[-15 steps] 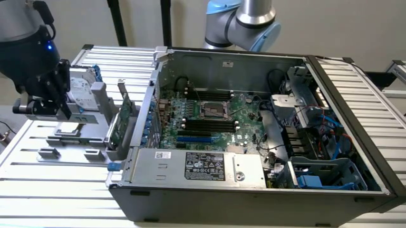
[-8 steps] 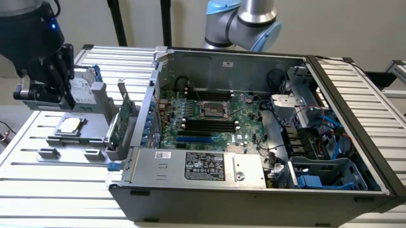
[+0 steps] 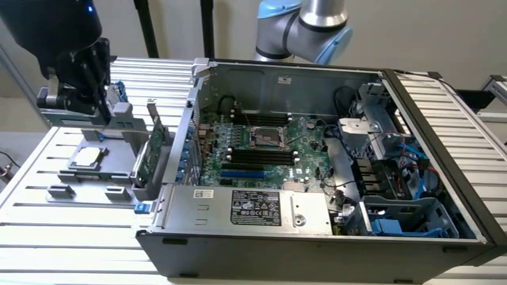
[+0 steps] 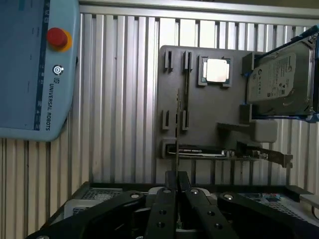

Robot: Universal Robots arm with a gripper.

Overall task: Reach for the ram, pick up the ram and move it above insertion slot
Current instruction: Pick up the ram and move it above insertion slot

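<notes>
The ram (image 4: pixel 178 124) appears edge-on as a thin dark-green stick running out from between my gripper's (image 4: pixel 177 175) black fingers (image 4: pixel 168 199), which are shut on it. It hangs over the grey fixture plate (image 4: pixel 209 117), between the plate's small holder posts. In the exterior view my gripper (image 3: pixel 100 111) sits high above the fixture's (image 3: pixel 87 178) far end, at the exterior view's left of the open computer case (image 3: pixel 317 237). The black memory slots (image 3: pixel 257 155) lie on the green motherboard (image 3: pixel 301 133) inside the case.
On the fixture sit a silver processor chip (image 4: pixel 217 69), a silver hard drive with blue rails (image 4: pixel 279 82) and a green expansion card with a metal bracket (image 3: pixel 151 151). A teach pendant with a red stop button (image 4: pixel 57 37) lies on the slatted metal table (image 3: pixel 63 237).
</notes>
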